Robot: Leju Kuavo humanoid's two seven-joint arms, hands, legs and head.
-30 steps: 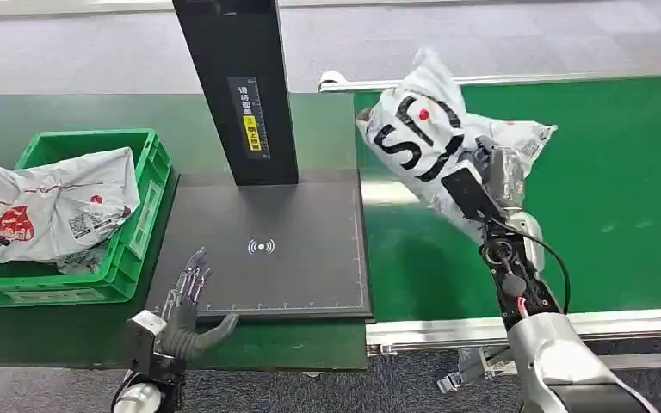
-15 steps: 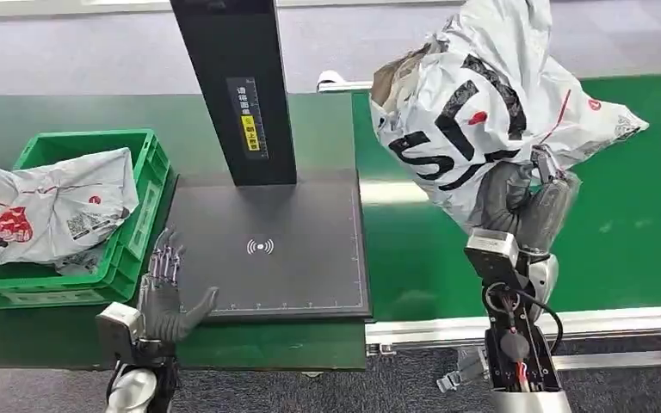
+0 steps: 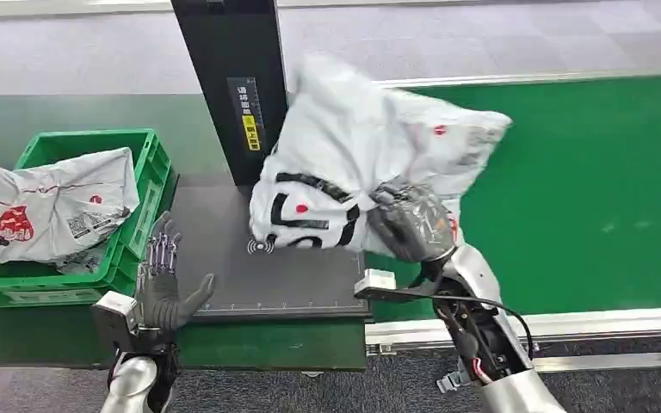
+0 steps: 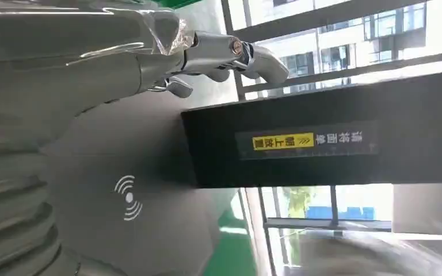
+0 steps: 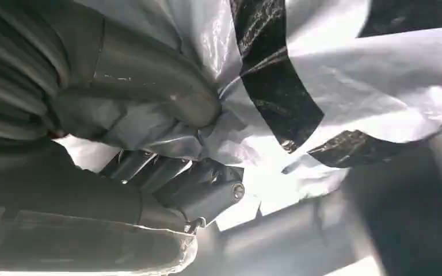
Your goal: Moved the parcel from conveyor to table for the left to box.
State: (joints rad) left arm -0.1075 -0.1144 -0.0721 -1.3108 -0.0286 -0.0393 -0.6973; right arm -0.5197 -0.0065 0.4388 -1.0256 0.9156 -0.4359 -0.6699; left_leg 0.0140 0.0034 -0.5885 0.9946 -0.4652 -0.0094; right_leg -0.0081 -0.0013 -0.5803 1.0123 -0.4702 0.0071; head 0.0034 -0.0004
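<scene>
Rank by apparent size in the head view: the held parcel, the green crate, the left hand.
1. Parcel, though it is nearer the camera.
2. Green crate, partly covered.
3. Left hand, clearly smallest.

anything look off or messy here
Nothing is spilled or damaged. The crumpled white plastic parcel gripped by the right hand straddles the black scanner pad and the green conveyor. Another white parcel overhangs the green crate's rim.

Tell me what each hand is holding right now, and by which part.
The right hand grips the white parcel by a bunched fold of the bag near its lower edge. The left hand holds nothing, its fingers spread beside the black pad.
</scene>
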